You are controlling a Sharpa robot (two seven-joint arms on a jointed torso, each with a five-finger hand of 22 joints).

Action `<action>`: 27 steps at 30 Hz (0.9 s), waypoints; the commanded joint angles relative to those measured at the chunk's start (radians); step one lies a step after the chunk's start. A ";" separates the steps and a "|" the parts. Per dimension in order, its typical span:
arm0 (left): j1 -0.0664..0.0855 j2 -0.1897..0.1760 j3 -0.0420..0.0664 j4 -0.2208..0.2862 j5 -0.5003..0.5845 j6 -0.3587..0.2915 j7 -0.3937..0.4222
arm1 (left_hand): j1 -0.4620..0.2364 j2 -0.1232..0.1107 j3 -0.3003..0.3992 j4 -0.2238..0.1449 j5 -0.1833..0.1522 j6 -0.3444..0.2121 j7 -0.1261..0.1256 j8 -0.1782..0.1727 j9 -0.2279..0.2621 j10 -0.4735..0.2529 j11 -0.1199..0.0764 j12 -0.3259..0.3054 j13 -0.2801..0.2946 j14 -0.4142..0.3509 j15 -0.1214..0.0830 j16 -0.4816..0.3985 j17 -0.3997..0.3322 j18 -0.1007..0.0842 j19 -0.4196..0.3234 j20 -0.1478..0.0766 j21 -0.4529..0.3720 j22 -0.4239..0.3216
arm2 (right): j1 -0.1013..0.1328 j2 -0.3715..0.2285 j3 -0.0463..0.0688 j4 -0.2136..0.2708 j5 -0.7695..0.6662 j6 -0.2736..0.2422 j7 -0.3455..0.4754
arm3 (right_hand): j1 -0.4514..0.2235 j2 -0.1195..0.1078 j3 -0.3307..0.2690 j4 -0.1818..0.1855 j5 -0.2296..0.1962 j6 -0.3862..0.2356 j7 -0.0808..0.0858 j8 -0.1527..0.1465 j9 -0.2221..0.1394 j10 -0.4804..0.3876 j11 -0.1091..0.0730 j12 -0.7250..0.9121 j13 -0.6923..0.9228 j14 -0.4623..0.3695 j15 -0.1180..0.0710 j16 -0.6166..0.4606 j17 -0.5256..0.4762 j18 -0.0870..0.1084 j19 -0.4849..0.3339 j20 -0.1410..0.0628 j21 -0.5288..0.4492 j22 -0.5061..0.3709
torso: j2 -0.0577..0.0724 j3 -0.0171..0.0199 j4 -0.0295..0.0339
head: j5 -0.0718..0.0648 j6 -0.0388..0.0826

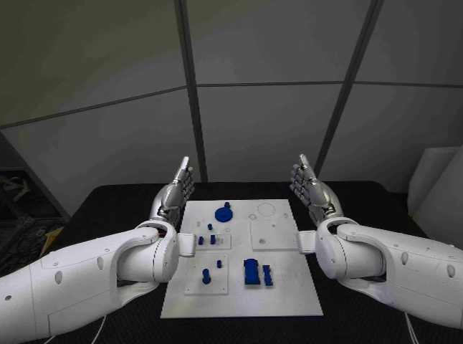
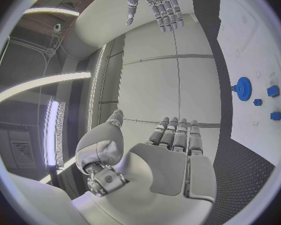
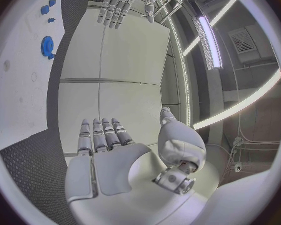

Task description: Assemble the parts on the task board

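Your white board (image 1: 283, 287) lies flat in the middle of the black table (image 1: 107, 197), long side running away from the robot. It is a smooth matte plate carrying raised square sub-plates and shallow round recesses near its far end.

Blue parts on it: one toothed gear (image 1: 223, 213) with a small knob, at the far end; you also see its teeth clearly in the left wrist view (image 2: 243, 88). Below it sit several small blocks and pegs (image 1: 208, 239) near the left edge. Two more short pegs (image 1: 207, 274) stand on the near left sub-plate. A larger blocky piece (image 1: 251, 271) stands near the middle, with a slim upright piece (image 1: 266, 275) just beside it. Exact count of the smallest pegs is hard to tell.

Left hand (image 1: 175, 190): silver, jointed metal, fingers straight and side by side, pointing away, palm turned inward. It holds nothing and stands just off the board's left edge.

Right hand (image 1: 311, 188): same pose, mirrored, fingers straight, holding nothing, just off the board's right edge.

The table surface looks finely dotted in the wrist views (image 2: 240, 170).
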 commanded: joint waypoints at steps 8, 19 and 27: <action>0.002 -0.001 0.001 0.003 -0.015 -0.054 0.036 | -0.156 0.000 -0.110 0.000 -0.007 -0.114 -0.003 -0.005 -0.002 -0.117 -0.001 -0.007 -0.001 -0.106 0.000 -0.006 -0.017 0.001 -0.078 -0.013 -0.007 -0.110 | 0.002 0.000 0.000 0.003 0.026 -0.039 0.034 | -0.168 0.000 -0.006 -0.001 -0.005 -0.112 -0.005 -0.004 -0.013 -0.121 -0.004 -0.006 -0.004 -0.117 -0.001 -0.005 -0.004 -0.022 -0.101 -0.015 -0.007 -0.113 | 0.000 0.0001 0.0000 | 0.000 0.000; 0.002 -0.001 0.001 0.003 -0.015 -0.054 0.036 | -0.217 0.000 -0.110 0.000 -0.007 -0.158 -0.003 -0.005 -0.002 -0.162 -0.001 -0.007 -0.001 -0.146 0.000 -0.006 -0.017 0.001 -0.164 -0.013 -0.007 -0.110 | 0.002 0.000 0.000 0.003 0.026 -0.039 0.034 | -0.230 0.000 -0.006 -0.001 -0.005 -0.153 -0.005 -0.004 -0.013 -0.165 -0.004 -0.006 -0.004 -0.160 -0.001 -0.005 -0.004 -0.022 -0.136 -0.015 -0.007 -0.113 | 0.000 0.0001 0.0000 | 0.000 0.000; 0.002 -0.001 0.001 0.003 -0.015 -0.054 0.036 | -0.327 0.000 -0.110 0.000 -0.007 -0.238 -0.003 -0.005 -0.002 -0.243 -0.001 -0.007 -0.001 -0.220 0.000 -0.006 -0.017 0.001 -0.164 -0.013 -0.007 -0.110 | 0.002 0.000 0.000 0.003 0.026 -0.039 0.034 | -0.348 0.000 -0.006 -0.001 -0.005 -0.232 -0.005 -0.004 -0.013 -0.251 -0.004 -0.006 -0.004 -0.243 -0.001 -0.005 -0.004 -0.022 -0.210 -0.015 -0.007 -0.113 | 0.000 0.0001 0.0000 | 0.000 0.000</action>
